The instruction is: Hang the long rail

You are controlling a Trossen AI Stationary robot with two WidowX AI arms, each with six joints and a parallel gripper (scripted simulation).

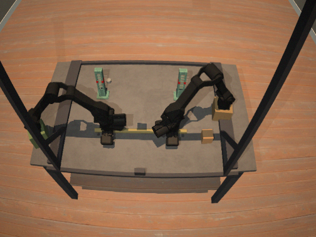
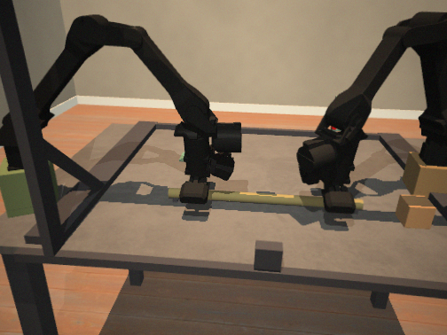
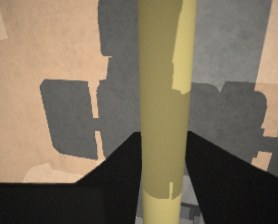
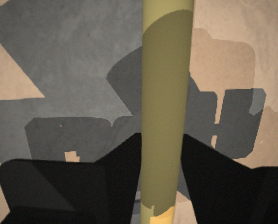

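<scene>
Claws shut on rail — one near each end.
</scene>
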